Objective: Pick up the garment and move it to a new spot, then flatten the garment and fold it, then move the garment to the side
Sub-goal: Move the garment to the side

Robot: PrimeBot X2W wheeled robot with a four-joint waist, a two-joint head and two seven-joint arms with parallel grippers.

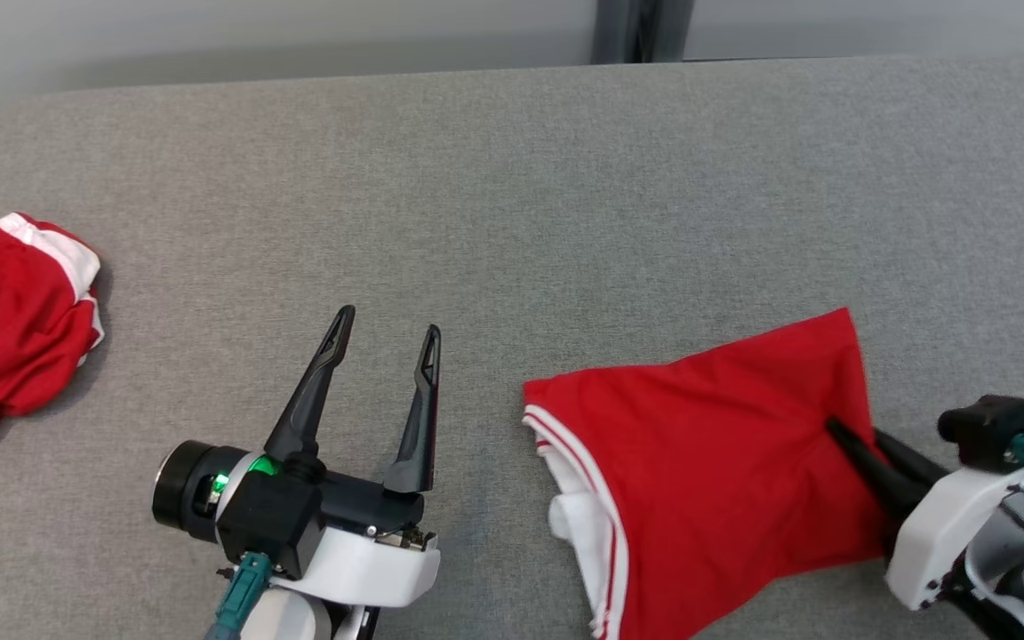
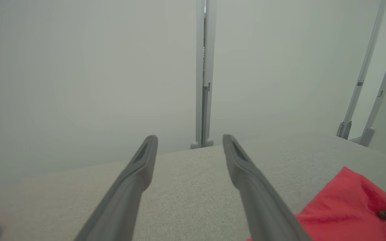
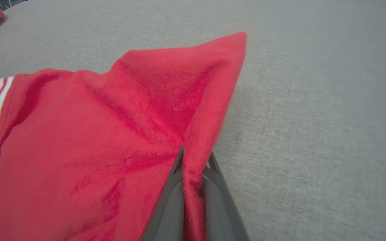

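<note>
Right gripper point(image 3: 196, 156): jaws are together, pinching a raised ridge of the red garment point(image 1: 716, 444) at its right-hand edge; cloth is sitting sandwiched between both fingers. From these jaws the bulk is spreading off to their left, a pointed corner is sticking out ahead past the tips, and the striped hem is lying at the far left end. I'm reading the long axis as running crosswise to the fingers, hem to pinch point.

Left gripper point(image 1: 389, 322): jaws are standing wide apart, holding nothing, pointing over bare grey table point(image 1: 512, 178). The garment is lying off to the right of these jaws, the striped hem being its nearest part.

Judgement: the right arm is doing the carrying, so any lift is going to drag the hem end behind. The left arm is the nearer one for that hem.

Unclear:
- the garment's near edge is running off the bottom of the head view
- can't tell how many layers the right fingers are catching
- white fabric is showing under the hem; lining or another layer, can't tell
- a second red garment point(image 1: 5, 320) is lying well left of the left jaws, partly cut off
</note>
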